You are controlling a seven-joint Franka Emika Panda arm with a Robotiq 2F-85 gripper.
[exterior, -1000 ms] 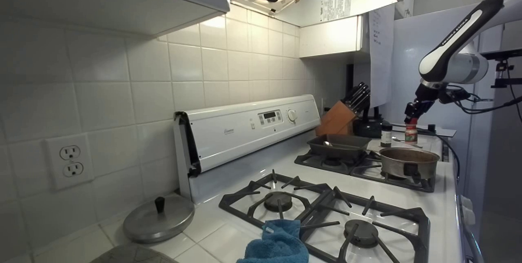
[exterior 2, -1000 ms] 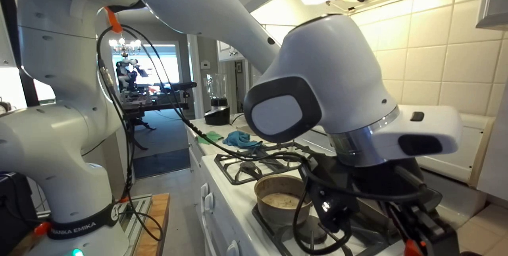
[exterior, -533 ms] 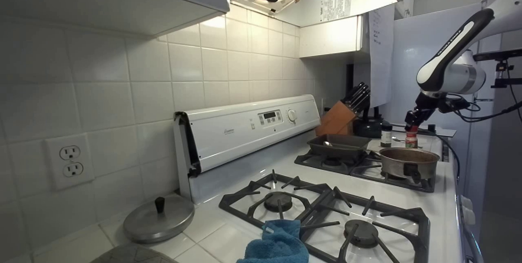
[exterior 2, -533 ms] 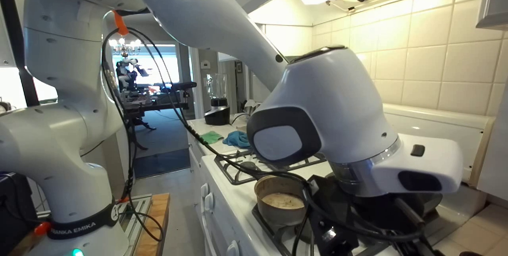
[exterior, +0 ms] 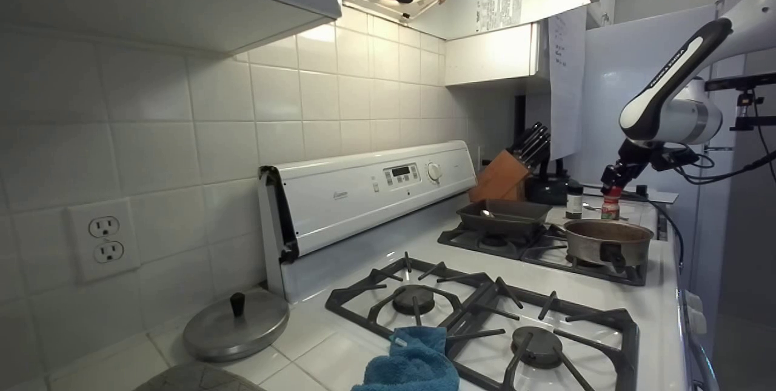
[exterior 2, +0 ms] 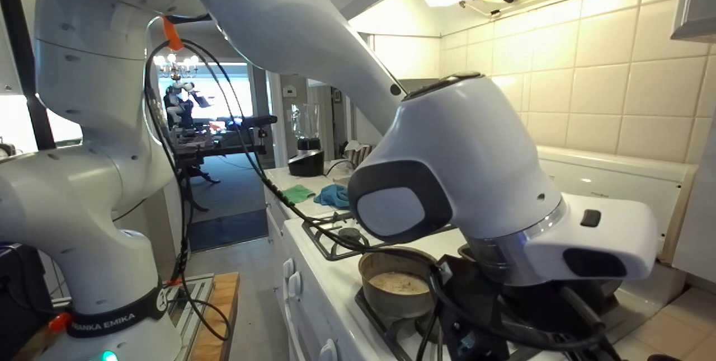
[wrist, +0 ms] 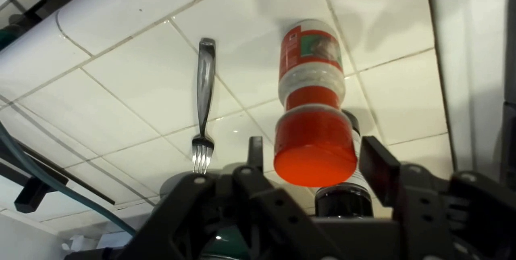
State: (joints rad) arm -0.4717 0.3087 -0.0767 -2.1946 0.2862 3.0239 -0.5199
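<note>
One small bottle [wrist: 312, 98], red-labelled, pale-shouldered, with a broad red cap [wrist: 314, 147]; appears upright on the tiled tabletop [wrist: 250, 70], past the metal saucepan [exterior: 585, 248], behind which its base is lost in an exterior view. One pair of fingers [wrist: 377, 169], parted a little wider than the cap and set to either side of it; nothing seen clamped, a strip of space showing at the left of the wrist view, while at the right the cap's edge lies so close that contact cannot be told. One dark-capped jar [exterior: 574, 202], standing apart from the bottle, though behind it as the wrist view looks. One fork [wrist: 205, 90], flat, tines toward the foot of that view, not touching the bottle. One arm [exterior 2: 458, 165], large in an exterior view where fingers and bottle cannot be made out. Handling, by judgement: the stance suits work at the cap alone — closing on it or coming off it. For either, the two gaps are best evened first, so that neither finger nudges the bottle, a slim piece likely to tip. Closing calls for both sides of the cap met together, with modest force; coming off calls for a straight rise along the bottle's axis, fingers parted until above the red top — no sideways sweep, jar and fork being near.
</note>
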